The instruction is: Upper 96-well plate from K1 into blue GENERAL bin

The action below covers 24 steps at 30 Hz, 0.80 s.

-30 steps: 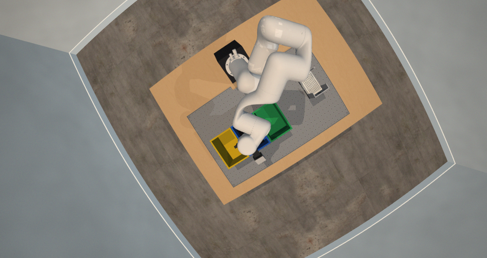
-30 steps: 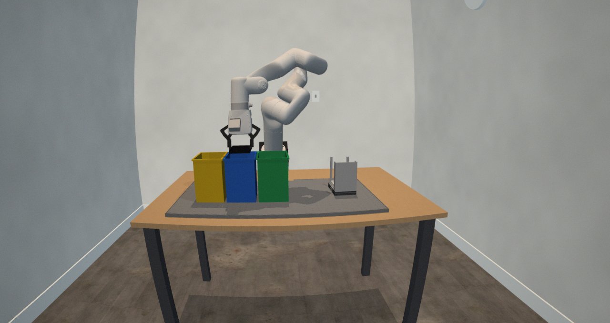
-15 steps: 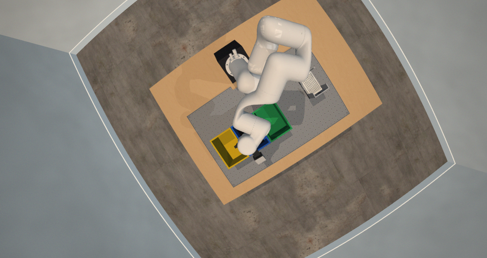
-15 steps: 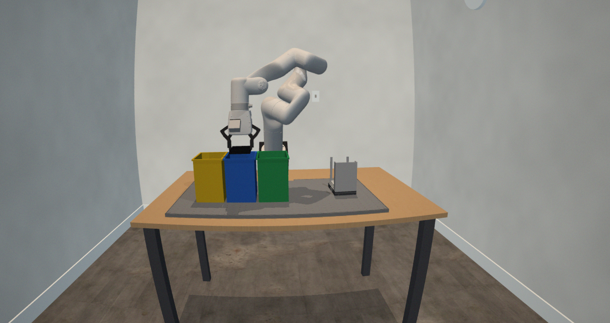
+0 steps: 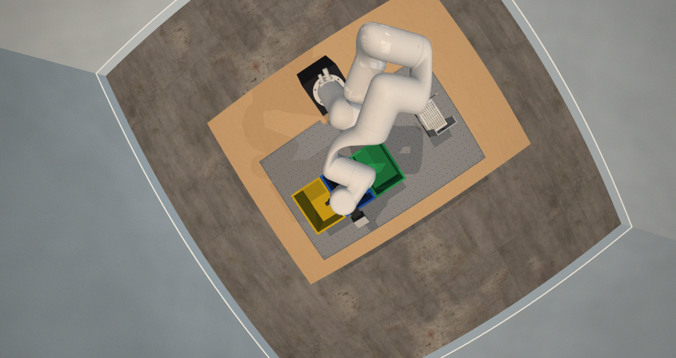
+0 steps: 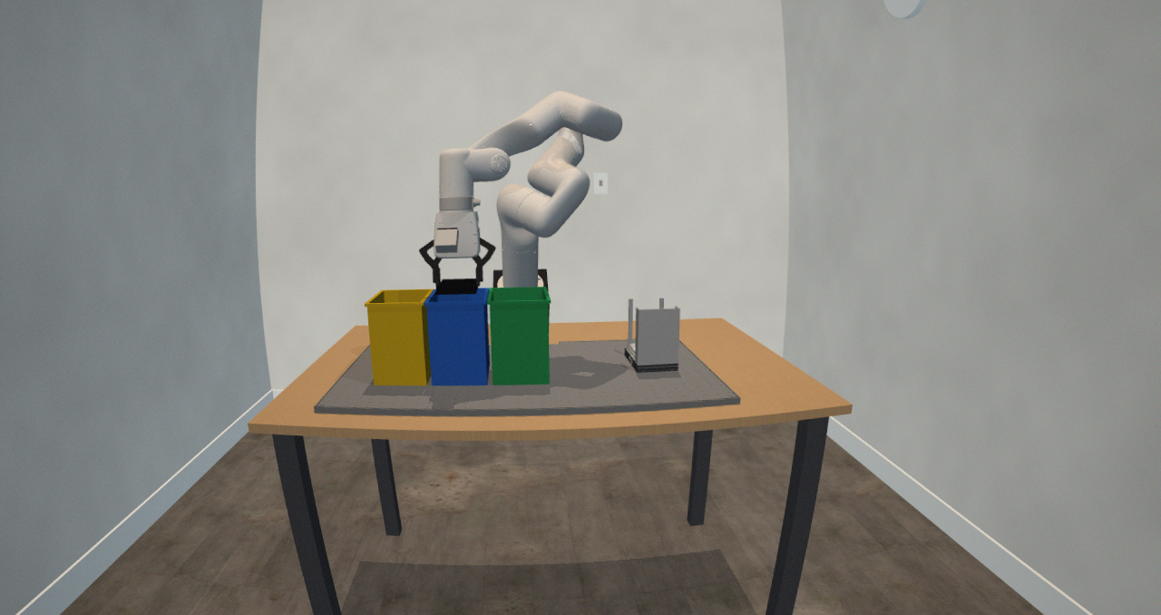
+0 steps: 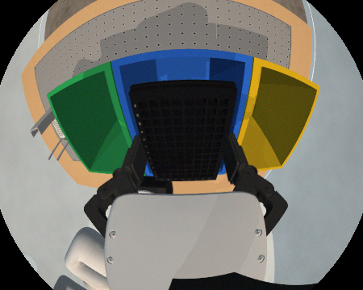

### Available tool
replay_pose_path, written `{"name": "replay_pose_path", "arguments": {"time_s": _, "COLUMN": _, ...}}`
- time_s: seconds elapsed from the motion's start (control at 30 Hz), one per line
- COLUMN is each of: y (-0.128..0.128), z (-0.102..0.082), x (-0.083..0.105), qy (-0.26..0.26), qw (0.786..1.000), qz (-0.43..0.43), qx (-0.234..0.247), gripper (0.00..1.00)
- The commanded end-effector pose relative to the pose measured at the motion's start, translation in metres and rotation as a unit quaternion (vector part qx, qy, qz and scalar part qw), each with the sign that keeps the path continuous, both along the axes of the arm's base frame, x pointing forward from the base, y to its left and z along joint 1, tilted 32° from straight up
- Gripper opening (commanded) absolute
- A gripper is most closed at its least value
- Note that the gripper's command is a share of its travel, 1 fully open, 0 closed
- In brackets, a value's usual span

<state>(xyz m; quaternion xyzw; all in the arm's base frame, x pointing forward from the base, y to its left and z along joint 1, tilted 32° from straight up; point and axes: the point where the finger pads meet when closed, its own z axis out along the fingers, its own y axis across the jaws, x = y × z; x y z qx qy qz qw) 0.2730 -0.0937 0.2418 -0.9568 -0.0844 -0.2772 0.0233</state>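
the tool [image 7: 184, 163] pinches the black plate [image 7: 184, 129] over the blue bin's [image 6: 456, 343] mouth.

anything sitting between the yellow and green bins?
The blue bin fills that gap, as the exterior view shows. The gripper holds the black 96-well plate just over its mouth, between the yellow bin and the green bin.

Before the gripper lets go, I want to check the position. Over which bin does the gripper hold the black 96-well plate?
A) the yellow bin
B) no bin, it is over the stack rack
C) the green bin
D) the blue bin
D: in the wrist view the black 96-well plate, clamped in the gripper, lies over the blue bin, between the green bin and the yellow bin.
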Motion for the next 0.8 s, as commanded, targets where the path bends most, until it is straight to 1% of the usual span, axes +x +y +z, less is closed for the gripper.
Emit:
{"name": "replay_pose_path", "arguments": {"time_s": 0.0, "y": -0.0003, "z": 0.0010, "x": 0.0007, "qy": -0.001, "qw": 1.000, "qz": 0.000, "qx": -0.001, "gripper": 0.00}}
{"name": "replay_pose_path", "arguments": {"time_s": 0.03, "y": -0.0003, "z": 0.0010, "x": 0.0007, "qy": -0.001, "qw": 1.000, "qz": 0.000, "qx": -0.001, "gripper": 0.00}}
{"name": "replay_pose_path", "arguments": {"time_s": 0.07, "y": -0.0003, "z": 0.0004, "x": 0.0011, "qy": -0.001, "qw": 1.000, "qz": 0.000, "qx": -0.001, "gripper": 1.00}}
{"name": "replay_pose_path", "arguments": {"time_s": 0.77, "y": -0.0003, "z": 0.0005, "x": 0.0011, "qy": -0.001, "qw": 1.000, "qz": 0.000, "qx": -0.001, "gripper": 1.00}}
